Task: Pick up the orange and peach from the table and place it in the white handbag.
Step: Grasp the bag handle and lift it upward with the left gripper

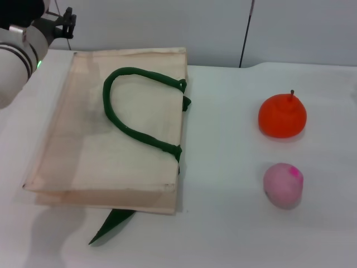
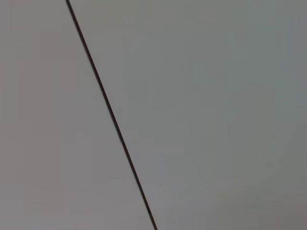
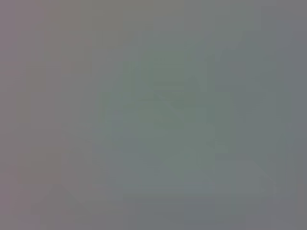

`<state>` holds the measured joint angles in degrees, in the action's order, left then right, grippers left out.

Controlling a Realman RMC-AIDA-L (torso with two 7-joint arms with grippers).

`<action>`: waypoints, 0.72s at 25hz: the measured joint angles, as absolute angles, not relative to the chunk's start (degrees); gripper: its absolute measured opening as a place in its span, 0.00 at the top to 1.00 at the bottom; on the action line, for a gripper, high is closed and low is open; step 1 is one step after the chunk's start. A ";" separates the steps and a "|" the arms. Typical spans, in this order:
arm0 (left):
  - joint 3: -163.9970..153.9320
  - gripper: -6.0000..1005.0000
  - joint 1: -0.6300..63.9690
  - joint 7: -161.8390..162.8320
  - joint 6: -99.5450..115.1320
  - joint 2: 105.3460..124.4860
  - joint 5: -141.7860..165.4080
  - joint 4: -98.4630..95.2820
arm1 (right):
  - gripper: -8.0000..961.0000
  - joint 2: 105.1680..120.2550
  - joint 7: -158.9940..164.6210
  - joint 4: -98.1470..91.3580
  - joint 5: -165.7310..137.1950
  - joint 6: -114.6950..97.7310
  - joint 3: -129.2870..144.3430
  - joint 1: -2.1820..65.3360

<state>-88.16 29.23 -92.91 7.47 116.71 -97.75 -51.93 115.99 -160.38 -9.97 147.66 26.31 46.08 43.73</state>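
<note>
Orange (image 1: 282, 115) sits on the table (image 1: 223, 167) at far right, stem up; peach (image 1: 283, 185) lies just nearer the robot, apart from it. White handbag (image 1: 111, 139) lies flat at left, its mouth edge with the green handles (image 1: 134, 111) facing the fruit. Left arm (image 1: 19, 50) is parked at the far left corner, beyond the bag, well apart from both fruit. Jaw state: cannot tell. Right gripper is out of sight; judged nearer, since the fruit lie on its side.
</note>
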 joint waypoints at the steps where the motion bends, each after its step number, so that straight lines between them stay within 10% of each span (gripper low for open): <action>1: -88.15 0.52 29.13 -92.88 7.42 116.69 -97.75 -51.95 | 0.15 116.01 -160.39 -9.62 147.66 27.71 46.08 43.56; 18: -88.15 0.53 28.47 -92.72 7.39 116.63 -97.75 -52.39 | 0.15 116.02 -160.41 -8.93 147.66 30.52 46.05 43.24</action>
<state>-88.15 28.47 -92.72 7.39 116.63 -97.75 -52.39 116.02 -160.41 -8.93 147.66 30.52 46.05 43.24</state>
